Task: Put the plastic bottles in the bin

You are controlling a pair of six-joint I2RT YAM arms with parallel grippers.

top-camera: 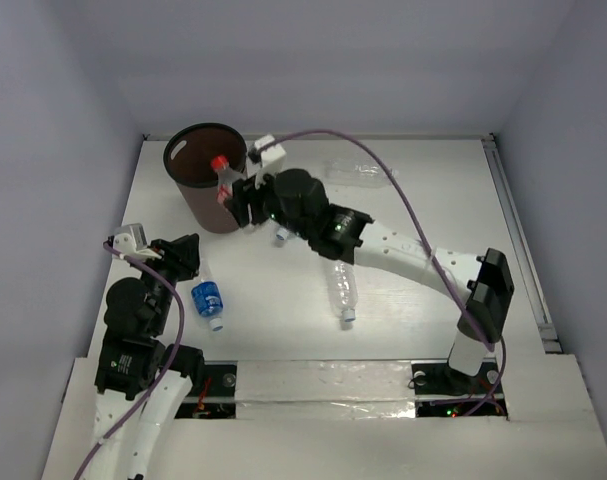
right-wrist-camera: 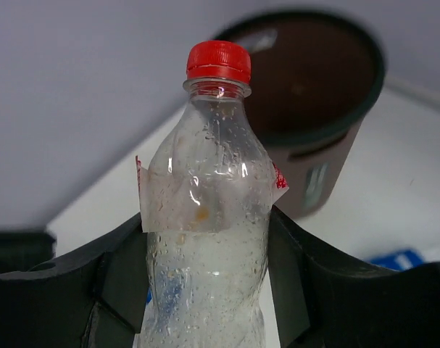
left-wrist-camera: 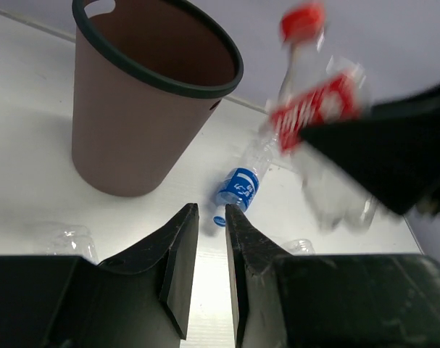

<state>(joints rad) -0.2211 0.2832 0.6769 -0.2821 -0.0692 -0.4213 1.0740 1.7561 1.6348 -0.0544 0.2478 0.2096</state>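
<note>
One red-capped bottle point(right-wrist-camera: 205, 239) in right gripper point(right-wrist-camera: 205, 290), beside one bin point(top-camera: 205, 178).

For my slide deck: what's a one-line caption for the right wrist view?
Right gripper clamps a clear red-capped plastic bottle near the dark brown round bin.

white table point(top-camera: 423, 200) — bin point(top-camera: 198, 195), scattered bottles point(top-camera: 209, 300)

Red-capped clear plastic bottle point(right-wrist-camera: 205, 239): upright, raised beside bin.
Dark brown round bin point(top-camera: 205, 176): upright on table.
Blue-labelled clear bottle point(top-camera: 208, 301): lying flat.
</note>
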